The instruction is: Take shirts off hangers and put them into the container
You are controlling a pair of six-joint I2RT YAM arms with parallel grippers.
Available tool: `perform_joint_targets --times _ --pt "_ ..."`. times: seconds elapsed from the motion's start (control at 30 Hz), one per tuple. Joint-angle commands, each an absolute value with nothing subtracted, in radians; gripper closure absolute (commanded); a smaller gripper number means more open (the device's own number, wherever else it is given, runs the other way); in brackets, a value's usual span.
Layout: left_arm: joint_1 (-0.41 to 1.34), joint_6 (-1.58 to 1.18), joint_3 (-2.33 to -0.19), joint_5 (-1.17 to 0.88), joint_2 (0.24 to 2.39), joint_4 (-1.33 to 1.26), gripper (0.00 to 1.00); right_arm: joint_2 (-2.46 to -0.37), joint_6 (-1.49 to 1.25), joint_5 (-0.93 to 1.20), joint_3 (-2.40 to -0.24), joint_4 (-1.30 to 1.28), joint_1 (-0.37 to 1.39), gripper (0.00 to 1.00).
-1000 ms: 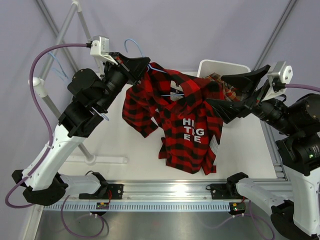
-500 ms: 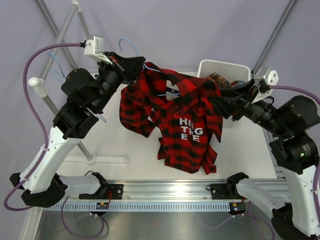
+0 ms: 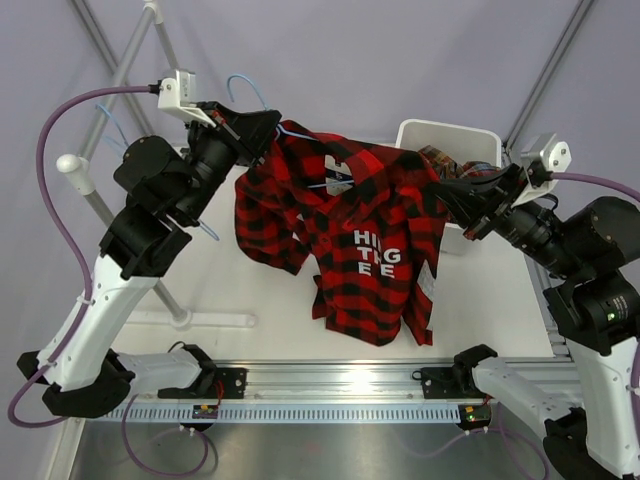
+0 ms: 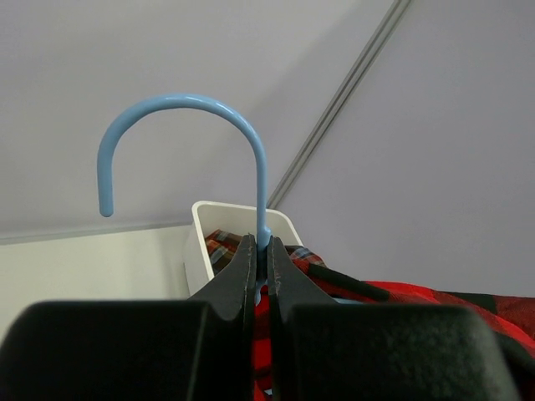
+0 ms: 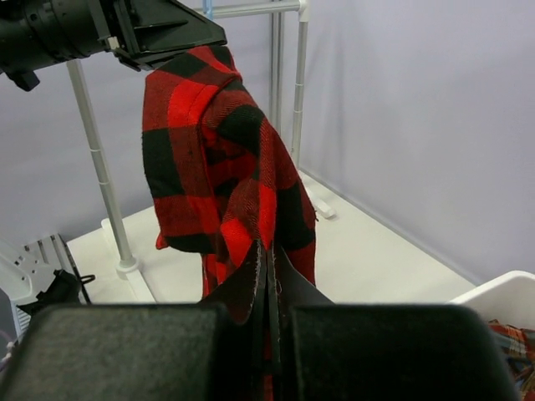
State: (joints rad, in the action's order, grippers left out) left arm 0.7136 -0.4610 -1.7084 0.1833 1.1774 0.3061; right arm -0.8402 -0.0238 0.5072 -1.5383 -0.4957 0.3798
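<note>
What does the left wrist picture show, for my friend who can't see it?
The left gripper pinches a blue hanger just below its hook, which curls up and left. Behind it stands a white basket with a plaid shirt inside; a red-and-black shirt shows at lower right.

Both jaws closed — left arm (image 3: 160, 195) raised, right arm (image 3: 575, 240) extended
</note>
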Motion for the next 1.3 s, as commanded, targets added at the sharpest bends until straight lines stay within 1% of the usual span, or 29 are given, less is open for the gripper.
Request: perform_joint_targets --times 0.0,0.07,0.1,0.2,0.37,0.4,0.47,0.53,0.57,0.6,0.67,0.73,0.8,0.93,0.97,1.0,1.03,1.13,1.17,1.27 --pt "0.707 -0.465 -1.732 0.172 1.138 0.233 1.0 -0.858 -0.035 0.401 -1.585 -0.456 0.385 1.0" --pt "0.703 -0.466 -1.729 0.169 1.135 0.242 1.0 -0.842 -0.025 0.309 -1.58 -0.396 0.383 1.0" --pt "0.703 -0.468 -1.715 0.167 1.128 0.244 1.0 -0.847 -0.012 0.22 -1.592 -0.39 0.383 1.0" --pt "0.703 -0.469 -1.659 0.169 1.097 0.229 1.0 -0.909 0.054 0.062 -1.739 -0.405 0.383 1.0" --pt "0.696 -0.46 -1.589 0.157 1.052 0.206 1.0 -1.02 0.112 -0.125 -1.862 -0.41 0.383 1.0" --pt "0.693 -0.459 -1.58 0.156 1.043 0.203 1.0 -1.029 0.129 -0.194 -1.876 -0.411 0.385 1.0" --pt "0.69 -0.454 -1.577 0.17 1.029 0.206 1.0 -1.028 0.138 -0.282 -1.861 -0.407 0.384 1.0" --pt "0.678 -0.453 -1.577 0.169 1.026 0.189 1.0 -1.0 0.123 -0.365 -1.783 -0.376 0.383 1.0" --pt "0.67 -0.454 -1.574 0.149 1.028 0.163 1.0 -0.953 0.117 -0.432 -1.743 -0.352 0.383 1.0" --pt "0.664 -0.459 -1.575 0.141 1.029 0.155 1.0 -0.928 0.118 -0.471 -1.665 -0.324 0.383 1.0" --pt "0.65 -0.471 -1.595 0.124 1.043 0.155 1.0 -0.885 0.132 -0.594 -1.605 -0.255 0.383 1.0" --pt "0.643 -0.486 -1.594 0.115 1.046 0.132 1.0 -0.87 0.138 -0.63 -1.577 -0.247 0.385 1.0" --pt "0.629 -0.503 -1.577 0.097 1.049 0.104 1.0 -0.845 0.127 -0.588 -1.531 -0.253 0.385 1.0" --pt "0.618 -0.517 -1.592 0.098 1.071 0.078 1.0 -0.741 0.008 -0.488 -1.437 -0.284 0.383 1.0" --pt "0.614 -0.529 -1.586 0.092 1.071 0.058 1.0 -0.732 -0.027 -0.344 -1.415 -0.294 0.383 1.0" --pt "0.603 -0.541 -1.568 0.08 1.074 0.031 1.0 -0.727 -0.07 -0.272 -1.408 -0.316 0.383 1.0" --pt "0.598 -0.578 -1.571 0.051 1.078 0.014 1.0 -0.75 -0.105 -0.155 -1.414 -0.34 0.385 1.0" --pt "0.589 -0.632 -1.608 -0.006 1.121 0.009 1.0 -0.847 -0.158 0.086 -1.439 -0.376 0.384 1.0" --pt "0.589 -0.647 -1.611 -0.061 1.129 0.006 1.0 -0.863 -0.173 0.218 -1.433 -0.364 0.383 1.0" --pt "0.583 -0.709 -1.62 -0.168 1.154 0.008 1.0 -0.891 -0.245 0.334 -1.362 -0.263 0.384 1.0"
